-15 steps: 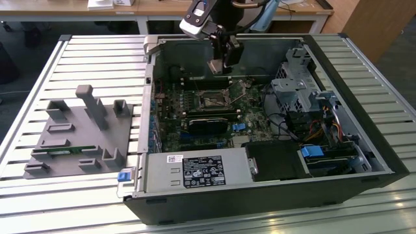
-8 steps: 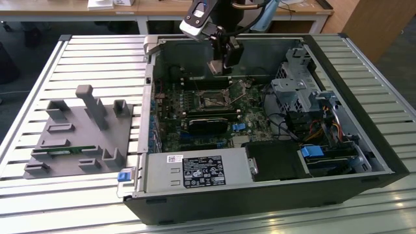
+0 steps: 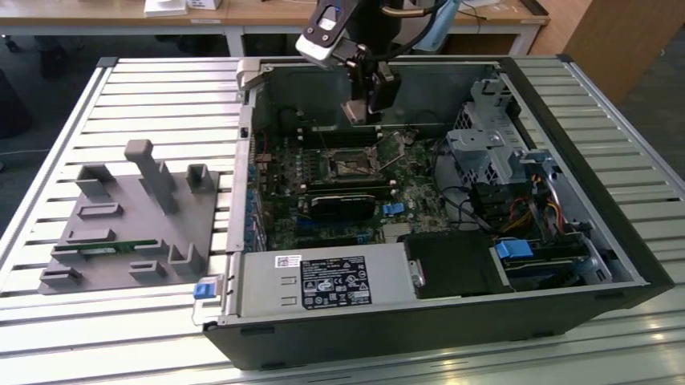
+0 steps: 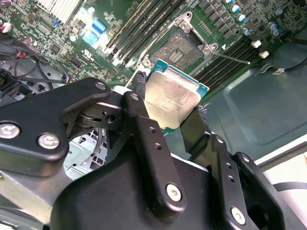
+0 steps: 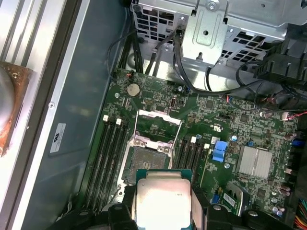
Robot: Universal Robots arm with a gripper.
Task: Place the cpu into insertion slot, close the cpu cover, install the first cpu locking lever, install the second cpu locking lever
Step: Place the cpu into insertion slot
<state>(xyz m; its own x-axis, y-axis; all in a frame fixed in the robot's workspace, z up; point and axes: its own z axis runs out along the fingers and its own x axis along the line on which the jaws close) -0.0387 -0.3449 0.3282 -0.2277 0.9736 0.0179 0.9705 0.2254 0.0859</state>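
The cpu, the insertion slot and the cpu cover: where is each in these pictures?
cpu [image 4: 172,98]: second wrist view, middle of its silver face.
insertion slot [image 5: 146,161]: first wrist view, its dark centre.
cpu cover [image 5: 153,142]: first wrist view, silver edge beside the slot.

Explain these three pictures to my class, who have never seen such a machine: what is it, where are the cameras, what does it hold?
A robot arm hangs over an open computer case lying on a slatted table. The exterior view looks on from off the arm; both wrist views come from cameras riding on it. Its claw grips the cpu, a silver-faced chip, above the green motherboard, near the uncovered insertion slot. A grey fixture sits at the exterior view's left.
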